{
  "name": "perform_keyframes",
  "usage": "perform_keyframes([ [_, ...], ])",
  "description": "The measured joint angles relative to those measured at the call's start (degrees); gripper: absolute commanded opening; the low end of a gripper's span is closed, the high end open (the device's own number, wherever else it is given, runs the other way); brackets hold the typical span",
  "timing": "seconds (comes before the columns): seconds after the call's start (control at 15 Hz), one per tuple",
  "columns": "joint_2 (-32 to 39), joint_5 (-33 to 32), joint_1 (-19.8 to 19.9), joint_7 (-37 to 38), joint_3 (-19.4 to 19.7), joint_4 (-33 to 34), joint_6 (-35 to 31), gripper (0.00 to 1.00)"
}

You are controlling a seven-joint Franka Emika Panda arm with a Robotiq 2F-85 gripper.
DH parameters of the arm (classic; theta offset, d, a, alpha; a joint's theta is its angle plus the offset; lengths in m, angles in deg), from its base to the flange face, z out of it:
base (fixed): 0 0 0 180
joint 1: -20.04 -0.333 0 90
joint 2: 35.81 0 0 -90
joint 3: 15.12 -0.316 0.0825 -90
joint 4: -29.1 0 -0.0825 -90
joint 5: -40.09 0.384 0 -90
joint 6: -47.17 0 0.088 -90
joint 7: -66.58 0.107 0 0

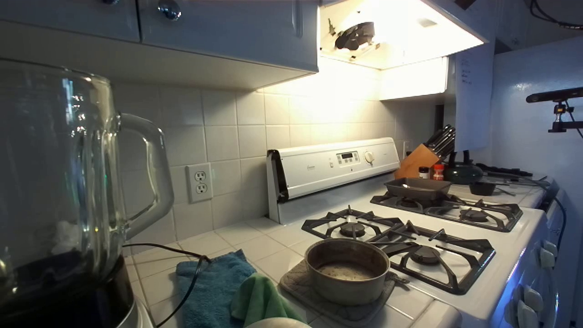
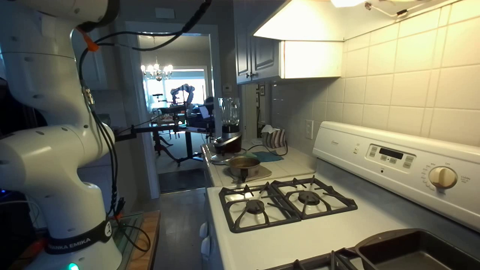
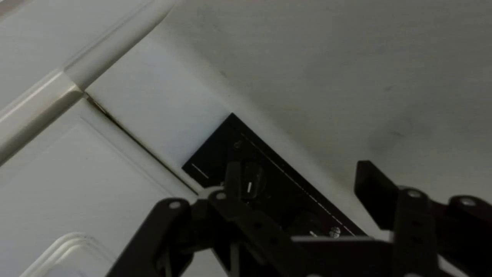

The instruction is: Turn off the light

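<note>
The range hood light is lit and brightens the tiled wall in both exterior views; part of the glowing lamp shows at the top edge. In the wrist view a black control panel carries a black knob with a white mark. A second dark knob is partly hidden behind the gripper. My gripper is open, with its fingers wide apart. Its left finger lies right beside the marked knob; I cannot tell whether they touch. The right finger is off the panel. Only the first exterior view shows part of the gripper, at the top edge.
The robot arm stands across from the stove. A pot sits on a mat beside the burners. A blender, baking pan and knife block are around the stove. Cabinets hang beside the hood.
</note>
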Motion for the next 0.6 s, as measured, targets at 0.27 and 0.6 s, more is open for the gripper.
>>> perform_keyframes([
  [0.27,0.8,0.2,-0.2,2.2,-0.1,1.2,0.1,0.70],
  [0.6,2.5,0.3,-0.3,4.6,-0.2,3.5,0.0,0.24],
])
